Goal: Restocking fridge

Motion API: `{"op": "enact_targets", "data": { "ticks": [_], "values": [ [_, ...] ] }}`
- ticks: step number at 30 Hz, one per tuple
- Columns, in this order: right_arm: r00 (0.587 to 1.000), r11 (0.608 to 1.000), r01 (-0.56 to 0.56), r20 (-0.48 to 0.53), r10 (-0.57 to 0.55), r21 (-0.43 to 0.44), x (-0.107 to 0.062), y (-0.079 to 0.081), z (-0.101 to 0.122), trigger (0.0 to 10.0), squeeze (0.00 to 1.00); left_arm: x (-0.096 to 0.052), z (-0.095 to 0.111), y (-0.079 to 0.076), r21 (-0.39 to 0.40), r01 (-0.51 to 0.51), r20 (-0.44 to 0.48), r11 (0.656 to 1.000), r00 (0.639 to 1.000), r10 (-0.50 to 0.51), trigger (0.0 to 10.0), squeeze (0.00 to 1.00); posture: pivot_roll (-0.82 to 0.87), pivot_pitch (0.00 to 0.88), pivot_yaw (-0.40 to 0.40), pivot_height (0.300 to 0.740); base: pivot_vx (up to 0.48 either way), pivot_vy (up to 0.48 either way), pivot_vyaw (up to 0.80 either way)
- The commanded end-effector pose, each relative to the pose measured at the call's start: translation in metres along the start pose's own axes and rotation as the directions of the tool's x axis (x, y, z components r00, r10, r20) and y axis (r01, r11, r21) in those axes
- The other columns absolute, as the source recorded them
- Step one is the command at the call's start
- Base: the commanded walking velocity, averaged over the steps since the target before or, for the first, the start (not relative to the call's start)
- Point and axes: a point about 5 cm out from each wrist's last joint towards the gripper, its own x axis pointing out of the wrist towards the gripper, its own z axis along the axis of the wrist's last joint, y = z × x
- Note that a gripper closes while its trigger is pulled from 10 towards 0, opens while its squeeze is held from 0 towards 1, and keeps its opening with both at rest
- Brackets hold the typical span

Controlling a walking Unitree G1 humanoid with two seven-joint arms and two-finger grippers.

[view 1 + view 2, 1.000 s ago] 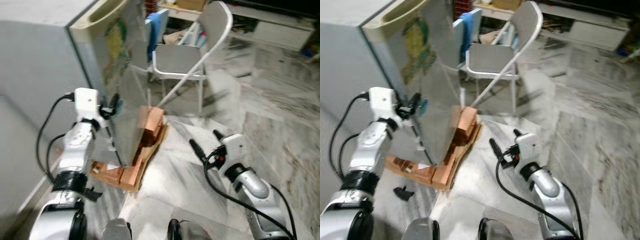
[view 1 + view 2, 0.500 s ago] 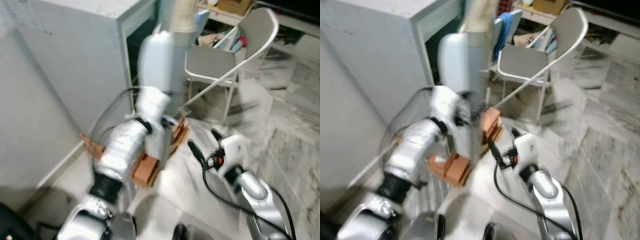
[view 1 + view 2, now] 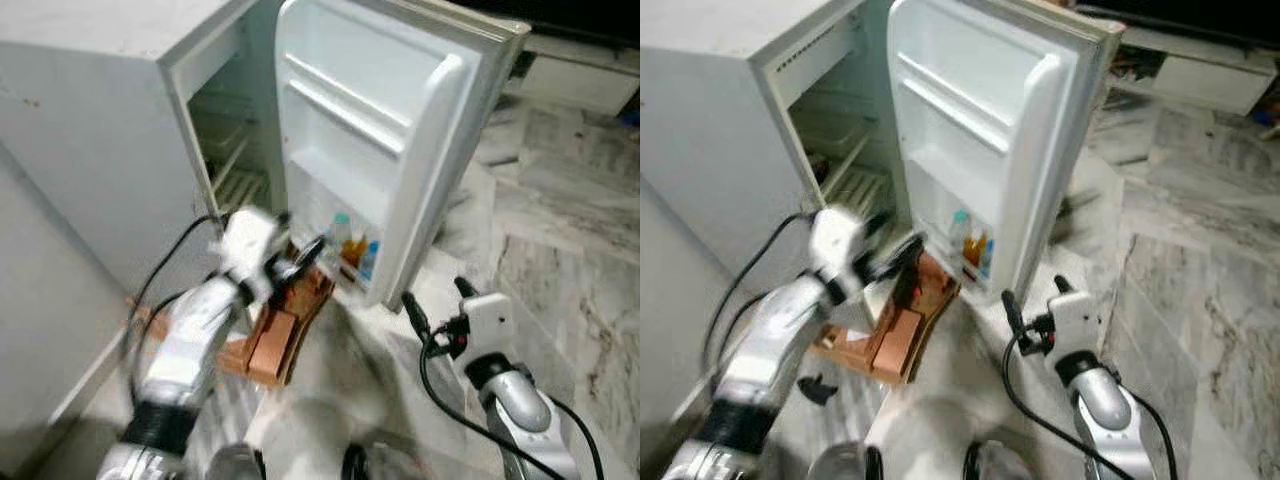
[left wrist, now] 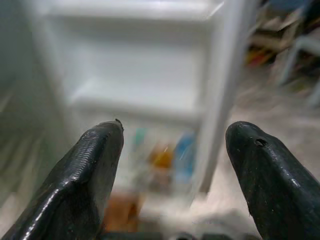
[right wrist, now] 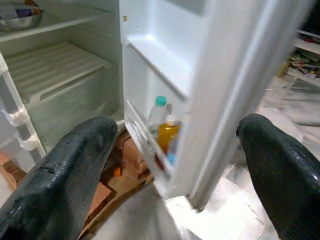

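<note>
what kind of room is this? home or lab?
Most likely a lived-in home, not a lab: a small white fridge stands open on bricks over a marble-tiled floor, with bottles in its door shelf and a metal bowl inside.

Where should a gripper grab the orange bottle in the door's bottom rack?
Probably by the neck, just under the cap. The orange bottle stands upright in the door's bottom rack, whose clear front rail hides its lower body, and a teal-capped bottle stands close beside it. Come from above and in front with the open right gripper, fingers either side of the neck.
</note>
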Motion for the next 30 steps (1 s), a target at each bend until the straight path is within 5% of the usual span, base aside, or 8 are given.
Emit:
{"op": "enact_targets", "data": {
  "ticks": [1, 2, 4, 13, 18, 23, 28, 30],
  "values": [
    [1.000, 1.000, -0.001, 0.005, 0.001, -0.007, 0.004, -0.001, 0.002, 10.0, 0.00, -0.007, 0.006, 0.004, 0.029, -0.048, 0.025, 0.998, 0.999, 0.047, 10.0, 0.00, 0.09, 0.027, -0.011, 0.740, 0.000, -0.458, 0.00],
    [1.000, 1.000, -0.001, 0.005, 0.001, -0.007, 0.004, -0.001, 0.002, 10.0, 0.00, -0.007, 0.006, 0.004, 0.029, -0.048, 0.025, 0.998, 0.999, 0.047, 10.0, 0.00, 0.09, 0.027, -0.011, 0.740, 0.000, -0.458, 0.00],
    [0.998, 0.997, -0.055, 0.027, 0.056, -0.045, 0.019, 0.004, 0.017, 10.0, 0.00, -0.035, -0.013, 0.014, 0.035, -0.172, -0.034, 0.985, 0.984, 0.173, 10.0, 0.00, 0.09, 0.049, -0.014, 0.740, 0.150, -0.411, 0.00],
    [0.979, 0.977, -0.196, 0.040, 0.200, -0.084, 0.036, 0.016, 0.036, 10.0, 0.00, -0.062, -0.025, 0.016, 0.026, -0.252, -0.089, 0.967, 0.963, 0.253, 10.0, 0.00, 0.10, 0.078, 0.012, 0.740, 0.315, -0.360, 0.00],
    [0.983, 0.980, -0.157, 0.077, 0.167, -0.124, 0.043, 0.027, 0.040, 10.0, 0.00, -0.073, -0.029, 0.017, 0.003, -0.311, -0.103, 0.951, 0.945, 0.309, 10.0, 0.00, 0.10, 0.071, 0.020, 0.740, 0.335, -0.340, 0.00],
    [0.989, 0.998, -0.030, 0.140, 0.036, -0.047, 0.050, 0.028, 0.050, 10.0, 0.00, -0.087, -0.039, 0.012, -0.012, -0.355, -0.129, 0.935, 0.928, 0.350, 10.0, 0.00, 0.10, 0.054, 0.001, 0.740, 0.372, -0.298, 0.00],
    [0.994, 0.992, 0.048, 0.091, -0.059, 0.120, 0.050, 0.023, 0.041, 10.0, 0.00, -0.082, -0.041, 0.011, -0.047, -0.371, -0.125, 0.927, 0.923, 0.363, 10.0, 0.00, 0.10, 0.043, 0.002, 0.740, 0.399, -0.262, 0.00],
    [0.990, 0.993, 0.070, 0.113, -0.081, 0.097, 0.050, 0.020, 0.042, 10.0, 0.00, -0.080, -0.043, 0.011, -0.048, -0.370, -0.129, 0.928, 0.923, 0.362, 10.0, 0.00, 0.08, 0.040, 0.004, 0.740, 0.405, -0.255, 0.00]
  ]
}}
